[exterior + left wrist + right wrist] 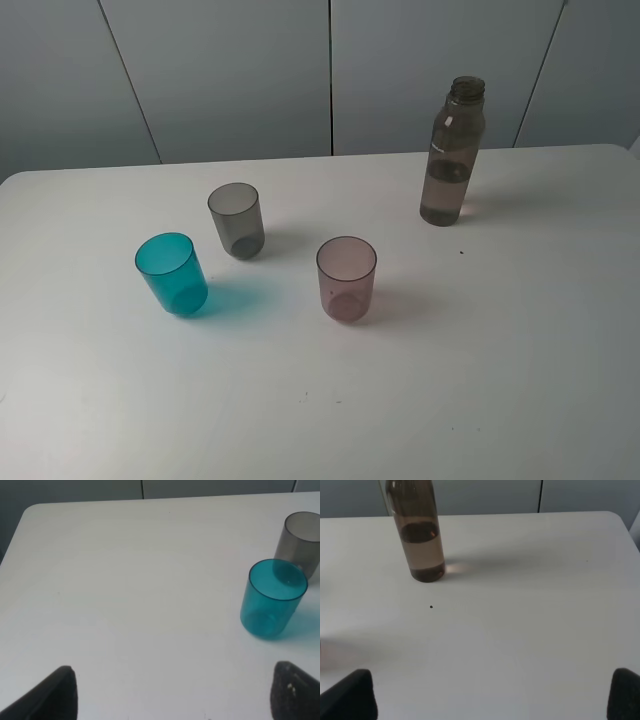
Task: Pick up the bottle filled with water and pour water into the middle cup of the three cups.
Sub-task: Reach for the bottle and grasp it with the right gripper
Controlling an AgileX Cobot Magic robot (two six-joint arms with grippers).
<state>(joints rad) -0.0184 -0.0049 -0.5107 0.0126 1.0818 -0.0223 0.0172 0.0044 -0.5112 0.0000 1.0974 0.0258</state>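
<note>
The bottle [455,150] stands upright and uncapped in the upper right of the high view, well apart from everything else, probably so that the right pincer [487,695] can take it freely. The middle cup [236,220], the grey one, stands mouth-up left of centre, between the teal cup [172,273] and the pinkish cup [346,278]. The right pincer and the left pincer [175,694] are both spread wide, holding and touching nothing.

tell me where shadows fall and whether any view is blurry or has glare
Exterior high: sharp, soft even light; the teal cup throws a teal-tinted shadow on the table, toward the pinkish cup. Left wrist: teal cup crisp, the left gripper dark and blurred. Right wrist: a warm glow at the foot of the bottle, the right gripper blurred.
</note>
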